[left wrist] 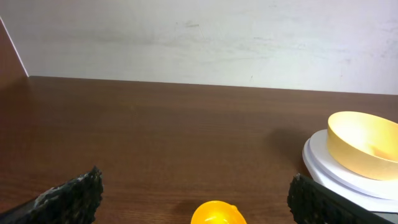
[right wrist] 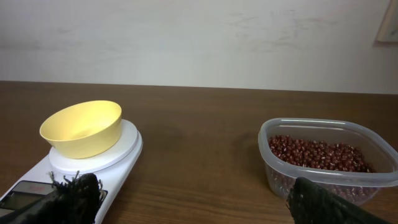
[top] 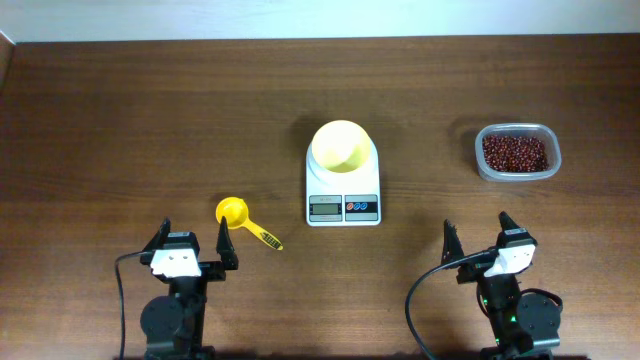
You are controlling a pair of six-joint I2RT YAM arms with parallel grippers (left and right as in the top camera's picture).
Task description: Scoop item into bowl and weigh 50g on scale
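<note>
The left gripper (top: 195, 238) is open wide, and it holds nothing. Its two black fingers (left wrist: 71, 199) sit far apart at the bottom of the left wrist view. The round cup of the yellow scoop (top: 233, 211) peeks up between them, low down. From above, the scoop lies on the table (top: 150, 120) to the left of the scale (top: 343, 208), just in front of the left gripper. Its handle points toward the scale's side and toward the robot.

The right gripper (top: 478, 232) is open wide too, and it also holds nothing. It sits on the near right side of the scale, not touching it.

The beans (top: 515, 152) are far from both sets of jaws. They lie in a heap inside a clear container (top: 518, 127). The container stands well to the right of the scale, out in front of the right gripper. In the right wrist view the container is ahead on the right and the scale is ahead on the left.

The bowl (top: 340, 146) stands upright on top of the scale, on its round white plate. The scale's screen and its red and blue buttons face the robot.
</note>
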